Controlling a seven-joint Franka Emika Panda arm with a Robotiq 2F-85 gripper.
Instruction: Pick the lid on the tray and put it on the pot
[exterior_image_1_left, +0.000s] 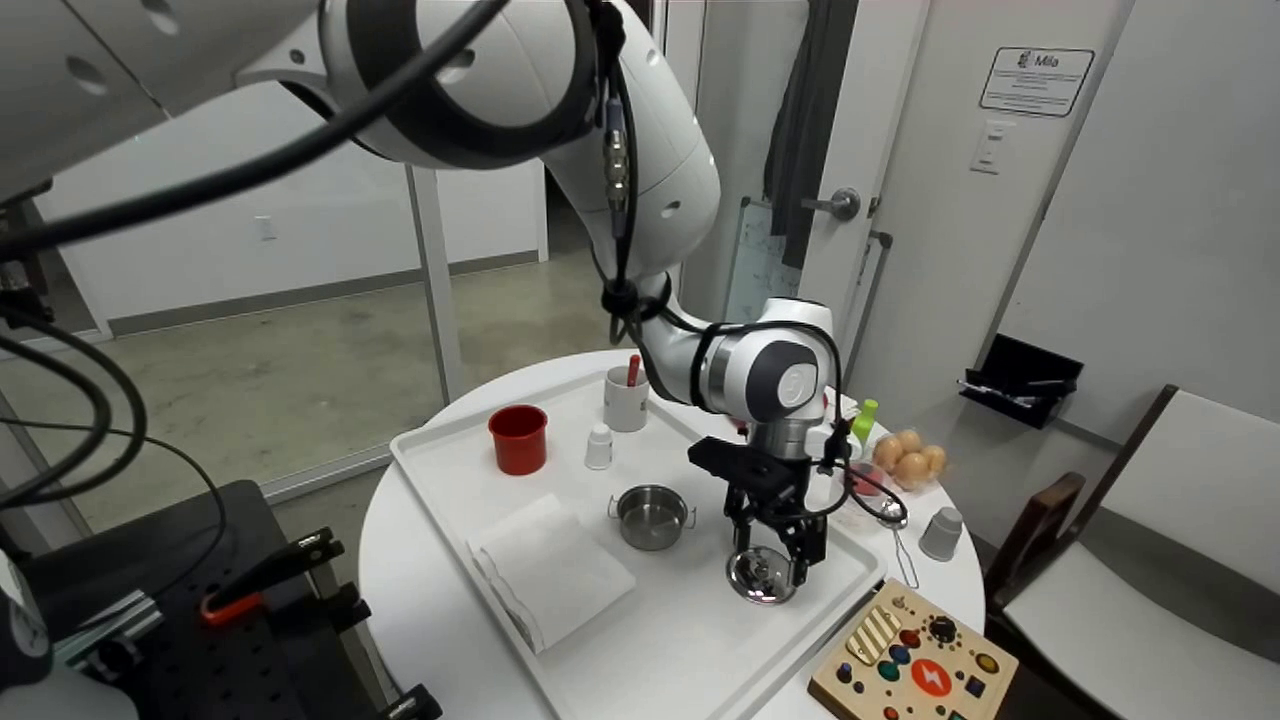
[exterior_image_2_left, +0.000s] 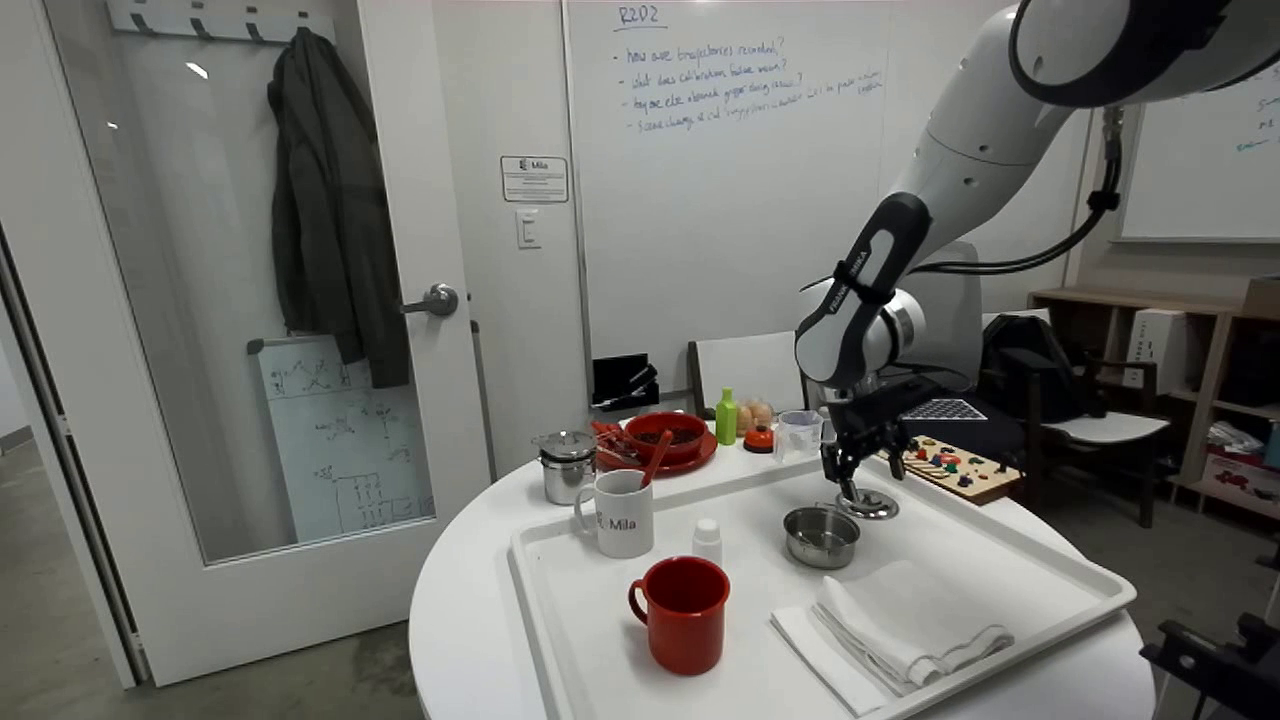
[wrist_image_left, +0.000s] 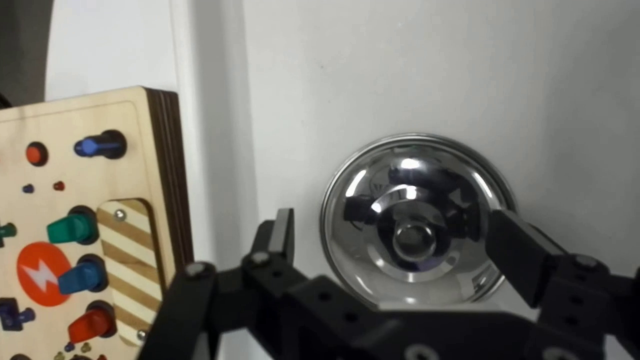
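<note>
The silver lid (exterior_image_1_left: 757, 588) lies flat on the white tray (exterior_image_1_left: 690, 630), knob up, near the rim beside the wooden board. It also shows in an exterior view (exterior_image_2_left: 874, 506) and fills the middle of the wrist view (wrist_image_left: 410, 270). The steel pot (exterior_image_1_left: 650, 540) stands open on the tray a short way from the lid; it also shows in an exterior view (exterior_image_2_left: 822, 550). My gripper (wrist_image_left: 390, 220) is open and empty, low over the lid, pointing down. In the wrist view one finger is beside the lid and the other overlaps its edge; contact cannot be told.
A folded white cloth (exterior_image_1_left: 550, 575), a red cup (exterior_image_1_left: 519, 445), a small white bottle (exterior_image_1_left: 599, 447) and a white mug (exterior_image_1_left: 625, 402) stand or lie on the tray. A wooden board with knobs (exterior_image_1_left: 915, 660) sits just outside the tray rim. A grey cup (exterior_image_1_left: 941, 535) stands nearby.
</note>
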